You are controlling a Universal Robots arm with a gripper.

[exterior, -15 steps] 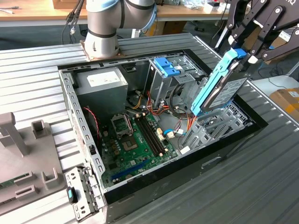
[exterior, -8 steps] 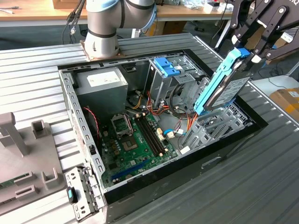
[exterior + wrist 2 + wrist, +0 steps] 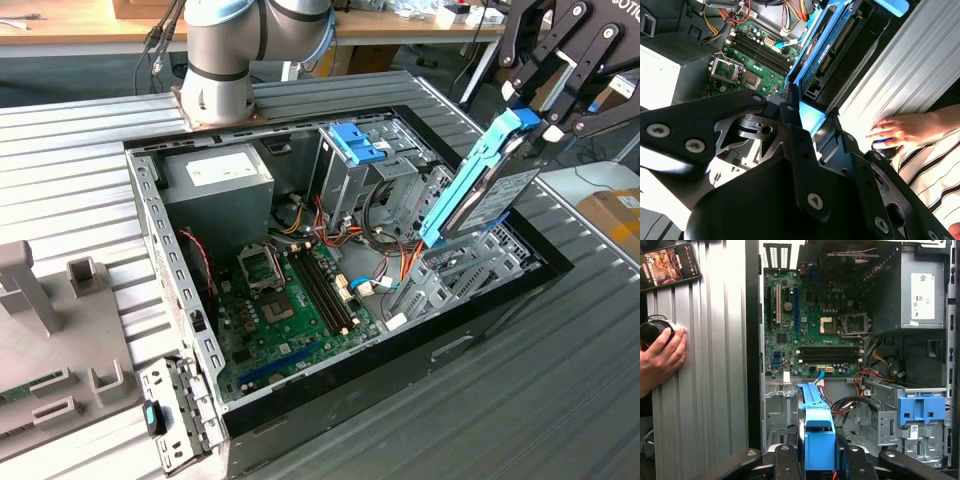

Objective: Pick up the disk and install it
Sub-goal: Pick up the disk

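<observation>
One gripper holds the disk with its fingers drawn in narrow against the disk's upper end, one finger on each side of the bright blue rail in the first wrist view.

1. Disk position: it is tilted steeply, with the upper end toward the exterior view's right. It hangs above the metal drive cage at the exterior view's right end of the open computer case. The lower end is just beside the cage; contact cannot be confirmed.
2. Case contents: a green motherboard lies on the case floor. A grey power supply carries a white label with dark print. A light-blue ridged latch plate sits on a neighbouring bay, and a small white sticker is fixed below it.
3. Surroundings: the case lies on a ribbed metal table. A person's hand rests on the table over a dark round object. A phone with a lit, colourful screen lies near the hand.
</observation>
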